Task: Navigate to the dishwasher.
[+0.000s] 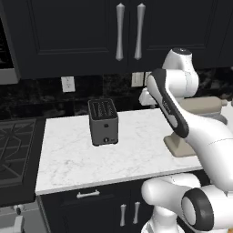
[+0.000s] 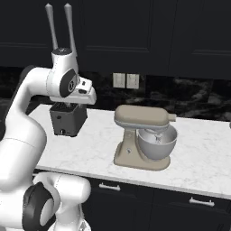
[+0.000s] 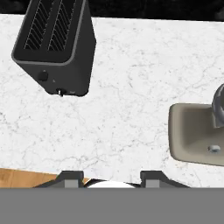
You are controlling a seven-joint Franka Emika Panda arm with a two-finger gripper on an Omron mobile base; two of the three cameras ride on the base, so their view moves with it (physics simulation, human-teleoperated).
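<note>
The dishwasher is out of view. My gripper (image 3: 112, 180) hangs above a white marble counter (image 3: 127, 109), open, with nothing between its two dark fingertips (image 3: 72, 179). The white hand (image 2: 85, 94) is raised over the counter's left part, just above and in front of a black toaster (image 2: 67, 119). The arm's forearm crosses the right side of the left base view.
The black two-slot toaster (image 1: 103, 122) stands on the counter (image 1: 127, 154). A beige stand mixer (image 2: 144, 140) with a steel bowl is to its right. A gas cooktop (image 1: 13, 150) adjoins the counter on the left. Black drawers and short-handled cabinet doors (image 1: 88, 194) sit below.
</note>
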